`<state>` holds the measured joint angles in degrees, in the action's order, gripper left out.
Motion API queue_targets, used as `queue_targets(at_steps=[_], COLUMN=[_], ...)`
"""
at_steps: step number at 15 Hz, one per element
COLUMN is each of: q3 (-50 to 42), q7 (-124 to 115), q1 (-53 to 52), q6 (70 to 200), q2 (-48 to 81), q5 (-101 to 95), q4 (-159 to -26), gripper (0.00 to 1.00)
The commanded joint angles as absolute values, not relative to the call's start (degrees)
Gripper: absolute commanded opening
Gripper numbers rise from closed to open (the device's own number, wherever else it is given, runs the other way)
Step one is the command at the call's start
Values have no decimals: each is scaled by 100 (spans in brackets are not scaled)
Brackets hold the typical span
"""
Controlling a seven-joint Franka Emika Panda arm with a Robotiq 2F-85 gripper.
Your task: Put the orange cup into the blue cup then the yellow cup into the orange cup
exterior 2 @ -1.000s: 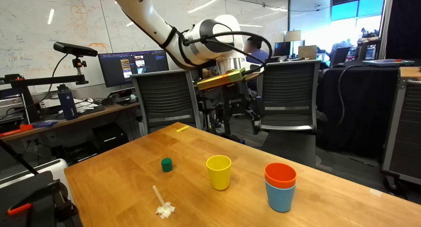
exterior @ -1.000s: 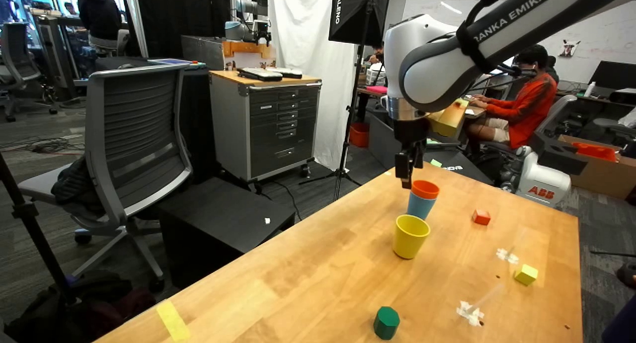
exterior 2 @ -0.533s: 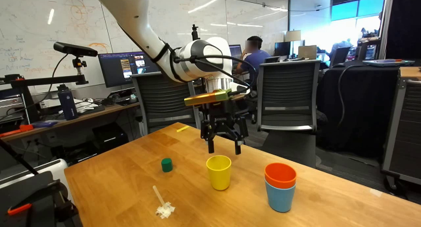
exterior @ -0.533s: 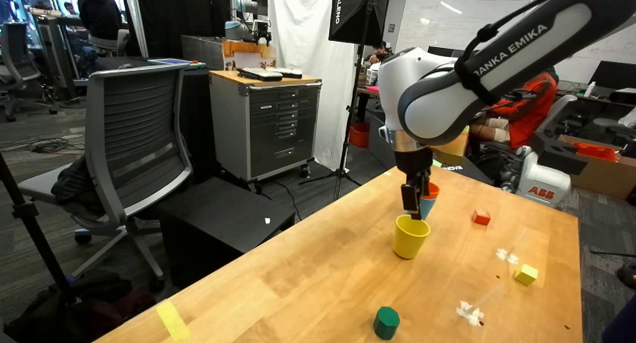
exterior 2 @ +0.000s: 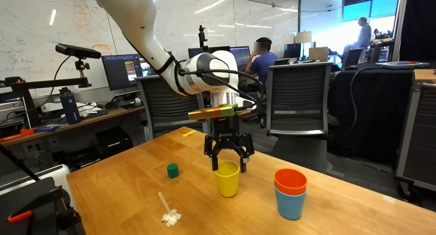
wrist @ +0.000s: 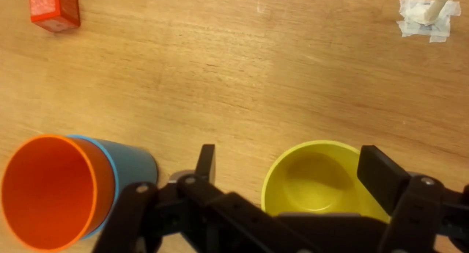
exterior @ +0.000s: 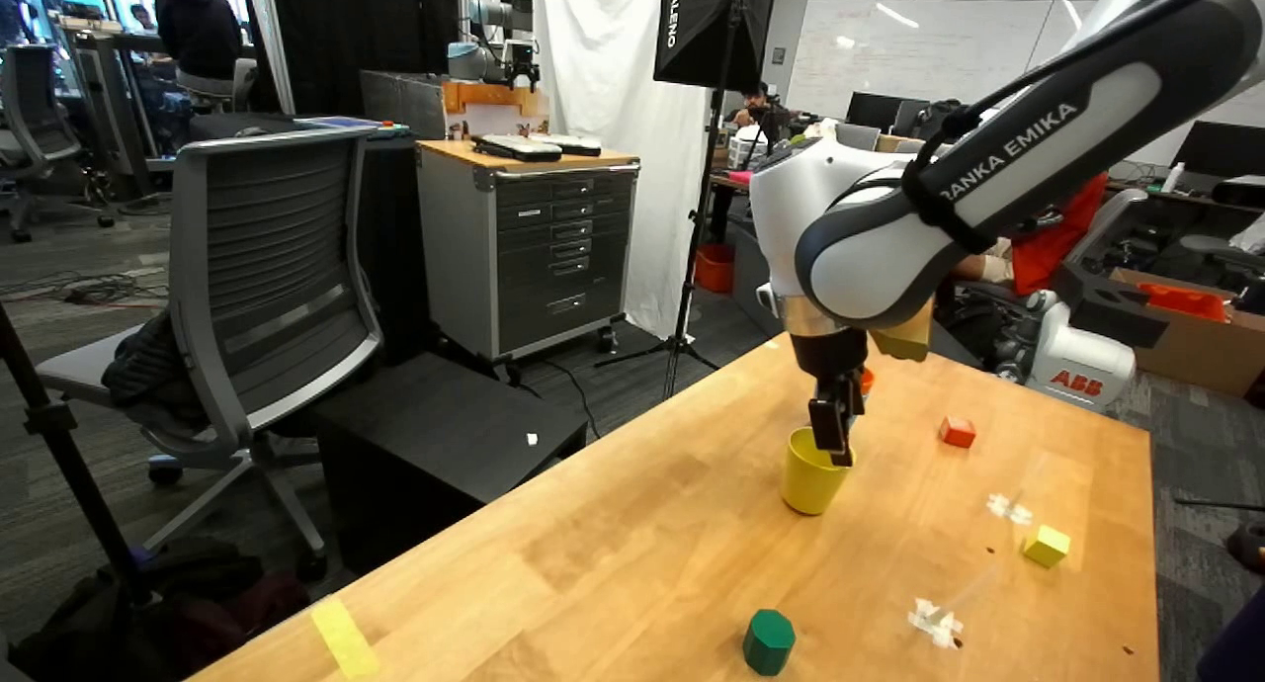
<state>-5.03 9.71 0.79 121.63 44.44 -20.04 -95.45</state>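
Jaws spread nr round yellow cup (exterior 2: 227, 184); orange cup (exterior 2: 290, 184) nested in tapered blue cup (exterior 2: 290, 206), wood-grain tbl (exterior 2: 201, 209)

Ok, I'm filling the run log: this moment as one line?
orange cup: inside blue cup | yellow cup: upright on table | gripper: open, near yellow cup's rim

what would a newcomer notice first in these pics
Probably the white robot arm above the wooden table, its open fingers close to the rim of the yellow cup. Next, likely the orange cup nested in the blue cup, to the right of the yellow one in an exterior view. A small red block also stands out at the wrist view's top left.
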Motion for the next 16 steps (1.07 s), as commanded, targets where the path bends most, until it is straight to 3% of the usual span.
queue_targets(at_steps=[1, 16], q3=[-563, -631], q7=[904, 886], q1=[73, 156], q6=[12304, 12345], q2=[4479, 4682], q5=[-2119, -2065], q4=[-9537, -9118], gripper=[100, 100])
